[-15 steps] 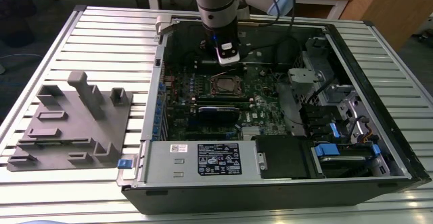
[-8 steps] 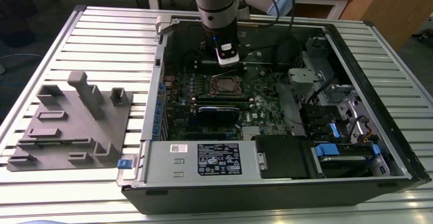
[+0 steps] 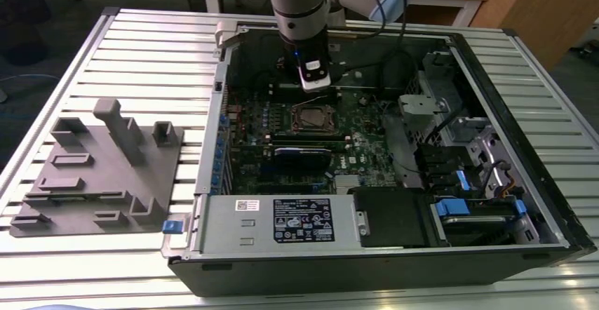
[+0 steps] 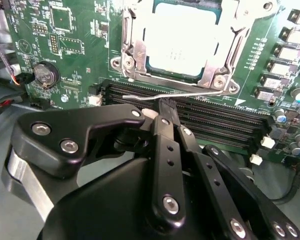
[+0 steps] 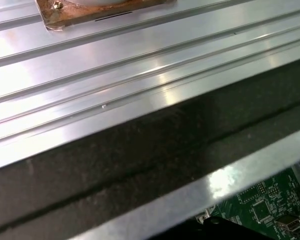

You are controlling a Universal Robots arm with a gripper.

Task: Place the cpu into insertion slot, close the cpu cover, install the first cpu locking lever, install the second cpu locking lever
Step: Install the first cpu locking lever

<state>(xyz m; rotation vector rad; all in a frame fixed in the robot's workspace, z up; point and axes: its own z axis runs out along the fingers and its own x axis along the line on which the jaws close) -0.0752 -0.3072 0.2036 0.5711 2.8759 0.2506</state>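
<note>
End effector [image 4: 162, 107] fingertips perhaps pinching lever [image 4: 175, 94], unclear.

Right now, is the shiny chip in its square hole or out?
In. The cpu lies flat inside the insertion slot, with the cpu cover framing it.

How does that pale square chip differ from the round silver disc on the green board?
The cpu is square, pale and matte; the coin battery is round and shinier. The cpu is far larger than the battery. The cpu lies under a silvery cpu cover frame; the battery sits in a black holder. Both lie flat on the green board.
</note>
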